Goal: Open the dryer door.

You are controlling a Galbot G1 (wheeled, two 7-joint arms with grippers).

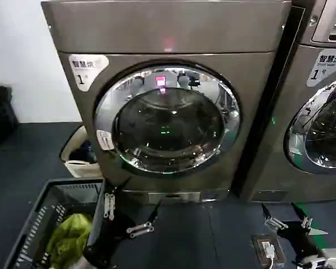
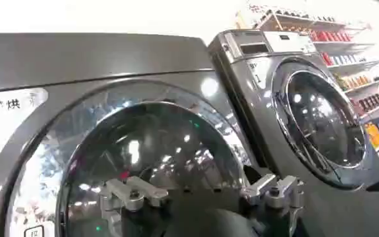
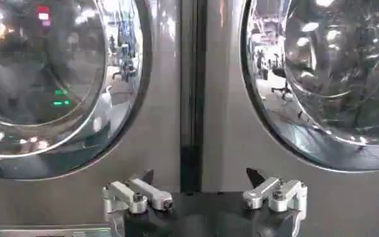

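Observation:
The dryer point(image 1: 173, 33) is a big grey-brown front-loader facing me, with a white "1" sticker point(image 1: 87, 67) at its upper left. Its round chrome-rimmed glass door point(image 1: 167, 119) is closed flat against the front. My left gripper point(image 1: 131, 212) hangs open low in front of the machine's base, below the door. In the left wrist view the left gripper point(image 2: 202, 190) points up at the door glass point(image 2: 150, 148). My right gripper point(image 1: 287, 216) is open near the floor at the lower right; in its wrist view the right gripper point(image 3: 201, 177) faces the dark gap between the two machines.
A second similar machine point(image 1: 325, 112) stands close on the right, with its own door point(image 3: 324, 71). A dark crate with a green bag point(image 1: 70, 235) sits at the lower left, a pale basket point(image 1: 81, 154) beside the dryer. A small box point(image 1: 267, 246) lies on the dark floor.

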